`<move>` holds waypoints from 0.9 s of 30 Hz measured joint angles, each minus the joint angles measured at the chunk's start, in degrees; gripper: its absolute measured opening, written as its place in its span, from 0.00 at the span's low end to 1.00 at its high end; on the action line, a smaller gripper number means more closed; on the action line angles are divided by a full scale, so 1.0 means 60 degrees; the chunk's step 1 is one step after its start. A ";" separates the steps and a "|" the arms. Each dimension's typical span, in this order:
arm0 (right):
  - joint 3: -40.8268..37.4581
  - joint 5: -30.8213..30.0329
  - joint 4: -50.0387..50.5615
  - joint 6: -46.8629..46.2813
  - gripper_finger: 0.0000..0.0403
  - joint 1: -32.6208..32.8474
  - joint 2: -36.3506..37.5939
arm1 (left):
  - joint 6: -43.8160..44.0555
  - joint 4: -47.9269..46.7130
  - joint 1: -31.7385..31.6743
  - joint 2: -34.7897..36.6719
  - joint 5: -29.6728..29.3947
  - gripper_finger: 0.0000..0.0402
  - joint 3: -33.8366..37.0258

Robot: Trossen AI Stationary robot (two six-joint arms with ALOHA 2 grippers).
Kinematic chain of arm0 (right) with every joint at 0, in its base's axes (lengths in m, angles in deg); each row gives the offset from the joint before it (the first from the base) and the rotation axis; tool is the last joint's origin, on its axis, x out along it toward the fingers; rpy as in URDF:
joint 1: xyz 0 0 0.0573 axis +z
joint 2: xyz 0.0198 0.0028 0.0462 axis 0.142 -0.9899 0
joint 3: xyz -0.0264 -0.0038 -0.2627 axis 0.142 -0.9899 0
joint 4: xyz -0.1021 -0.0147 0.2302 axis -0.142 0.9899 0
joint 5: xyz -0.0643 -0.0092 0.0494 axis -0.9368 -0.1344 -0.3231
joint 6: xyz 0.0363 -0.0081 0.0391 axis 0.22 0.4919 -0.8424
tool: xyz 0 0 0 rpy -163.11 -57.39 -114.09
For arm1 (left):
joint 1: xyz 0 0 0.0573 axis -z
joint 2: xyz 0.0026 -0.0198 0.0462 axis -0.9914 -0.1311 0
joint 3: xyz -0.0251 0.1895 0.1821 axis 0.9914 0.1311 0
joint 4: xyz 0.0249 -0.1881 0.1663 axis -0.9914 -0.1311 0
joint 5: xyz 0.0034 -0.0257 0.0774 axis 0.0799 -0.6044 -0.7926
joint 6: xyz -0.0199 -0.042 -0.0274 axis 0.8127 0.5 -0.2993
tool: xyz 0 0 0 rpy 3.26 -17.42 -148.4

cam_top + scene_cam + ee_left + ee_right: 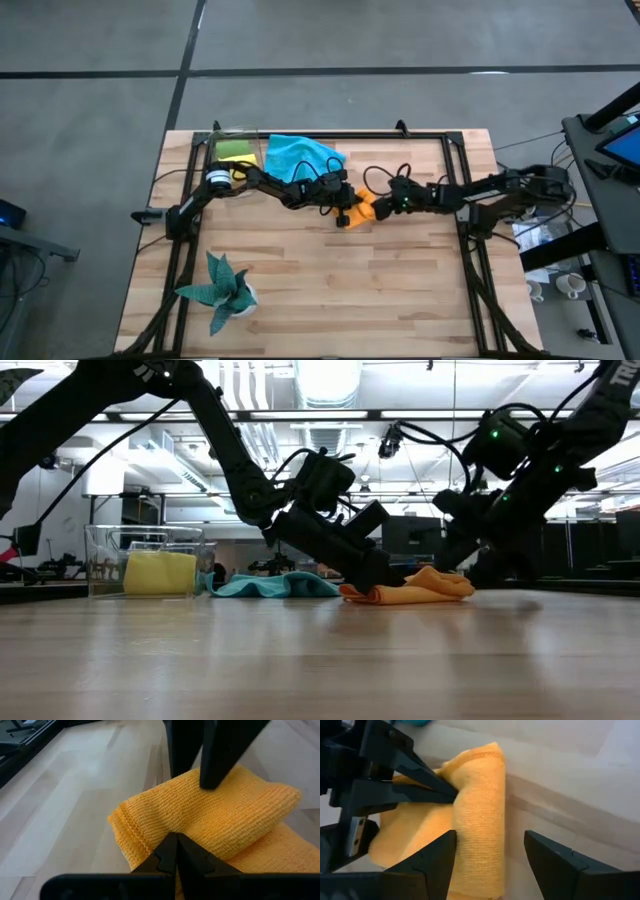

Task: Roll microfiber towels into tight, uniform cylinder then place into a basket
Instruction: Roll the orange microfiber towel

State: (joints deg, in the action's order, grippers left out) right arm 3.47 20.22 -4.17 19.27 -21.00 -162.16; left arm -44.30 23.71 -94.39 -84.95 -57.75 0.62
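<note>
Lying partly rolled near the middle of the tabletop (330, 280), the orange towel (362, 211) has one end folded over into a thick lip. The left gripper (174, 851) has its fingers clenched tight on the edge of that fold, pinching the cloth where it doubles over. From the other side the right gripper (490, 852) faces it with fingers spread apart, released; the rolled end of the towel sits partly between them, and I cannot tell whether either finger touches it.

Just behind the left arm, toward the far edge, the blue towel (300, 155) lies in a loose crumpled heap. Beside it, at the far left corner, stands the clear basket (102, 538) with the yellow towel (160, 573) rolled inside; from above, the green towel (235, 149) shows in there too, next to the yellow.

Near the front left, well apart from all this, a teal spiky plant (220, 285) sits in its white pot.
</note>
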 joint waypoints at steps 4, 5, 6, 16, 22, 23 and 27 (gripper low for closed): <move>-0.0010 0.0180 -0.0765 -0.0296 0.56 0.0226 -0.0414 | 0.0006 0.0011 0.0000 0.0000 0.0005 0.00 0.0000; -0.0010 0.0211 -0.0973 -0.0296 0.56 0.0306 -0.0500 | 0.0006 0.0013 0.0004 0.0000 0.0005 0.00 0.0000; -0.0010 0.0210 -0.1125 -0.0319 0.56 0.0402 -0.0567 | 0.0006 0.0014 0.0004 0.0000 0.0005 0.00 0.0000; -0.0025 -0.0512 -0.1217 -0.0509 0.38 0.0953 -0.0748 | 0.0334 0.0044 0.0046 0.0000 -0.0399 0.00 0.0000; -0.0022 -0.0646 -0.0713 0.0179 0.10 0.0972 -0.0703 | 0.0731 0.0181 0.0086 -0.0002 -0.0538 0.00 0.0000; -0.0015 -0.0646 -0.0618 0.0275 0.07 0.0972 -0.0697 | 0.0737 0.0174 0.0093 0.0034 -0.0549 0.00 0.0005; 0.0278 -0.0656 0.0472 0.0619 0.05 0.0972 -0.0624 | 0.0769 0.0112 0.0177 0.0236 -0.0565 0.00 0.0031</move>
State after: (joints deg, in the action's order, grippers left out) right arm 5.13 16.28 -1.33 22.98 -15.17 -165.90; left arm -39.69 24.38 -93.33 -83.53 -61.14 0.80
